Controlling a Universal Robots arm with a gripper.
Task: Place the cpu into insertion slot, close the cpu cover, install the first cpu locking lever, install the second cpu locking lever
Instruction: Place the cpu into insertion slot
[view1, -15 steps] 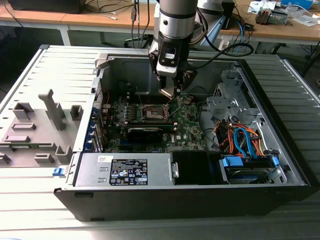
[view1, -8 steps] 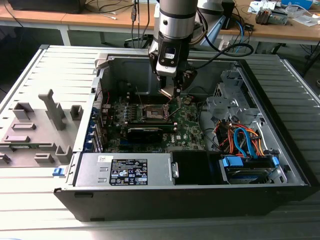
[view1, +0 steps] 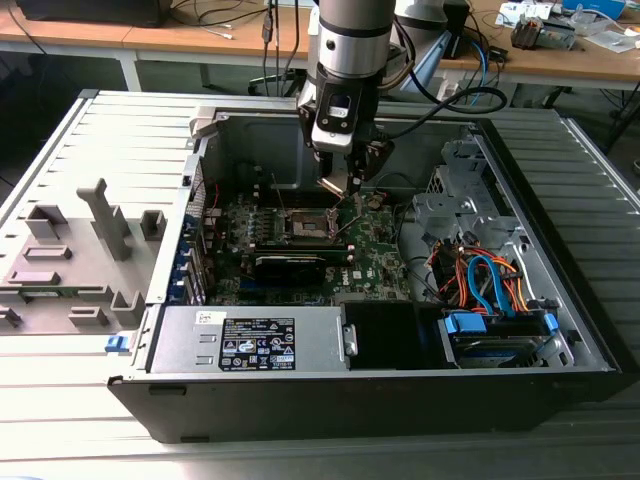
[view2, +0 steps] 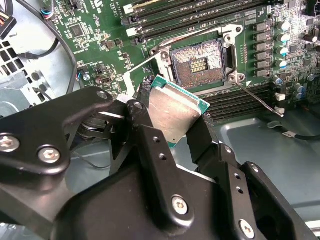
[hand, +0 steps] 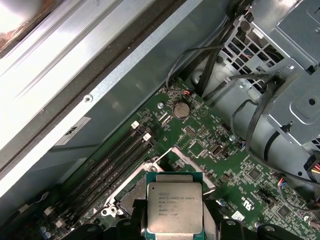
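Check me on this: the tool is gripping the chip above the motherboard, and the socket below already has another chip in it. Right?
Not quite. The socket is empty: the second wrist view shows its bare contact field with nothing seated in it. The rest holds: the tool is gripping the chip above the motherboard.

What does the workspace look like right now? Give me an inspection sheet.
Surface: ribbed grey table, with an open computer case lying on it.
Chip: clamped in the tool, above the board, near the socket.
Socket: uncovered, empty.
Clutter: grey plastic fixtures on the table, at the exterior view's left.
Tool: shut on the chip.
Cables: orange and blue bundle inside the case, at the exterior view's right.
Surroundings: wooden benches behind.
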